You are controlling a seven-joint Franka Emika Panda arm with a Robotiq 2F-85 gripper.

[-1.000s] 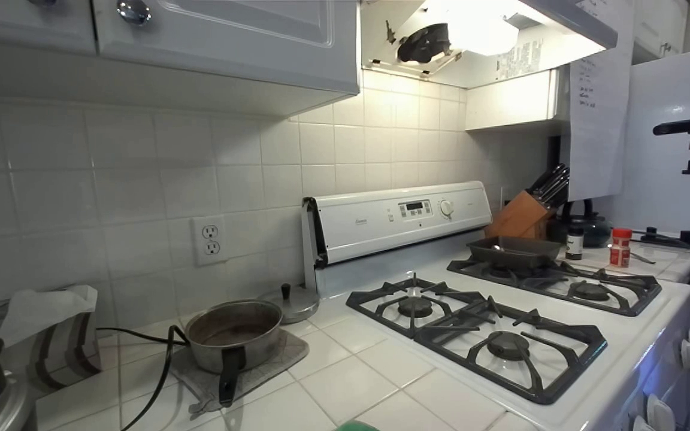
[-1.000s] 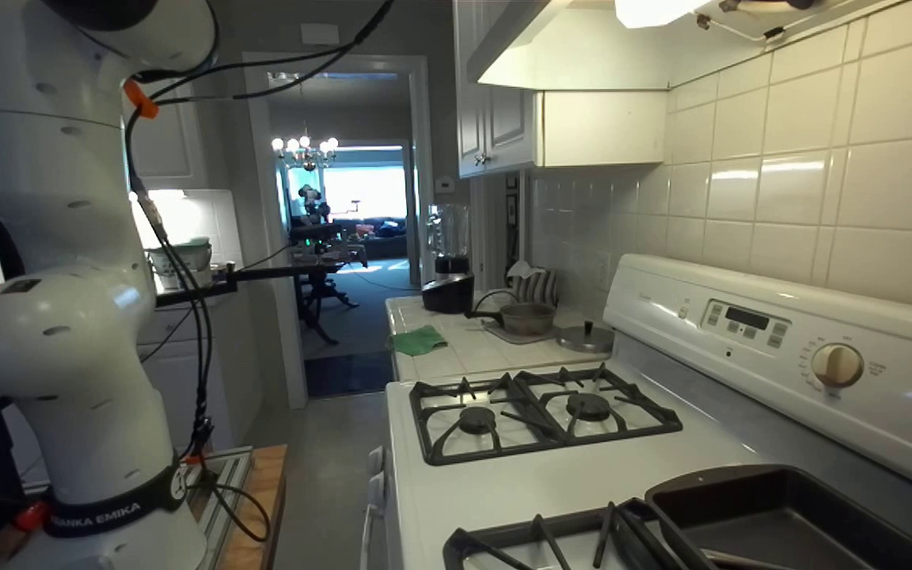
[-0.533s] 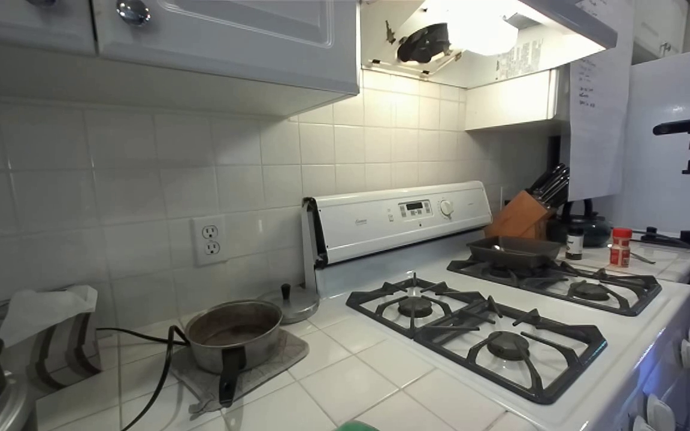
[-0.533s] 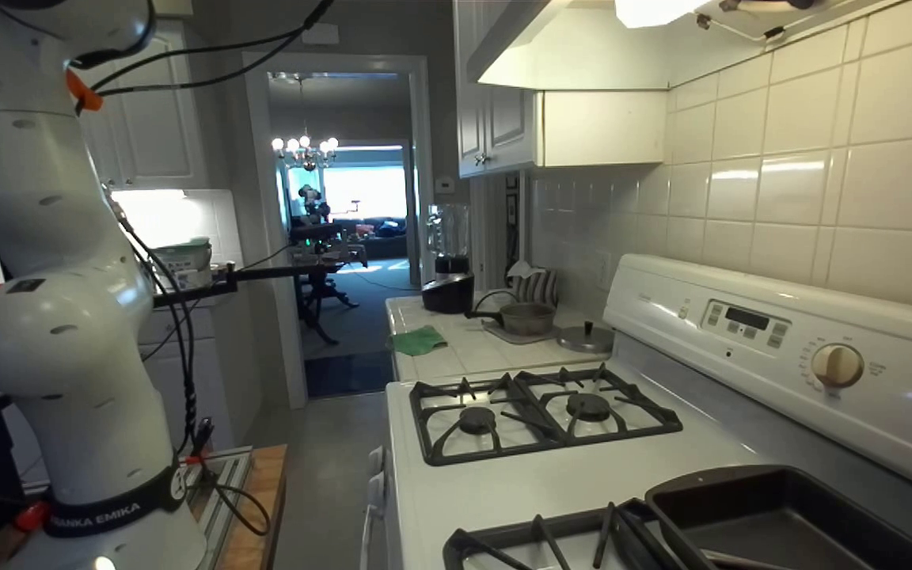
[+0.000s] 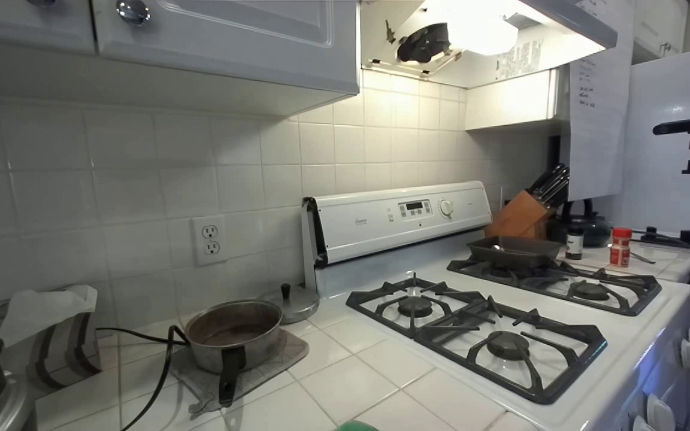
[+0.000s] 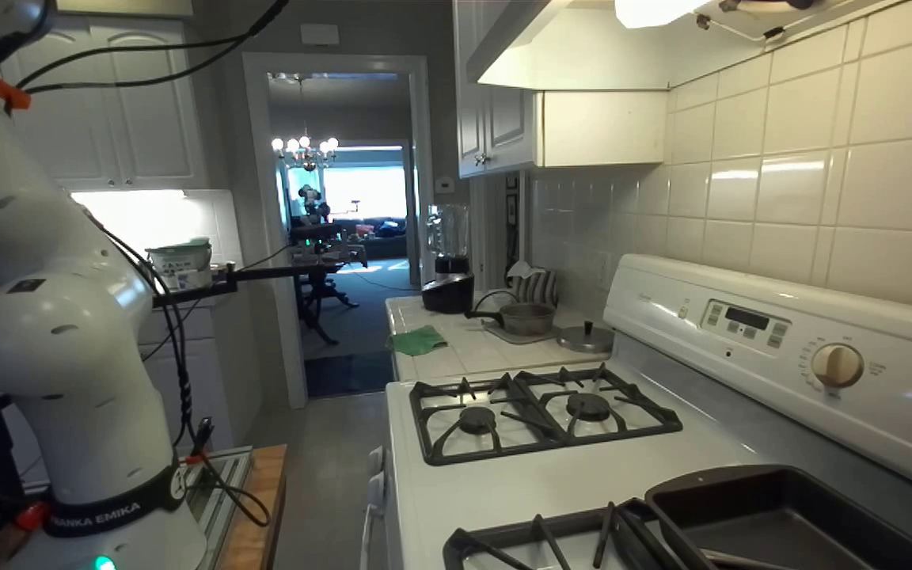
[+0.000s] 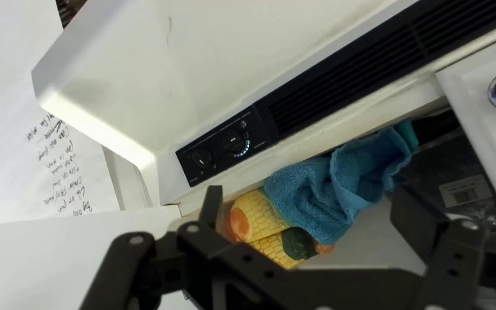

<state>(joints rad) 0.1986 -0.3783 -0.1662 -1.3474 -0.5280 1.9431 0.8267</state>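
Table (image 5: pixel 345 389): pot (image 5: pixel 231 335) on mat (image 5: pixel 282 356), both exterior views.
Cupboard (image 7: pixel 373 241): inside seen in wrist view only; blue cloth (image 7: pixel 338 185) overlapping corn-patterned item (image 7: pixel 258 213).
Jaws: parted wide, nothing gripped, cloth showing between.
Arm (image 6: pixel 60 332): upper part nearer left edge than a second ago.

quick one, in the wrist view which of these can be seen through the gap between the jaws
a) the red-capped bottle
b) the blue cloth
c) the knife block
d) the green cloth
b, since the wrist view shows the folds of the blue cloth in the gap between the jaws, which stand wide apart, with the yellow corn-patterned item next to it.
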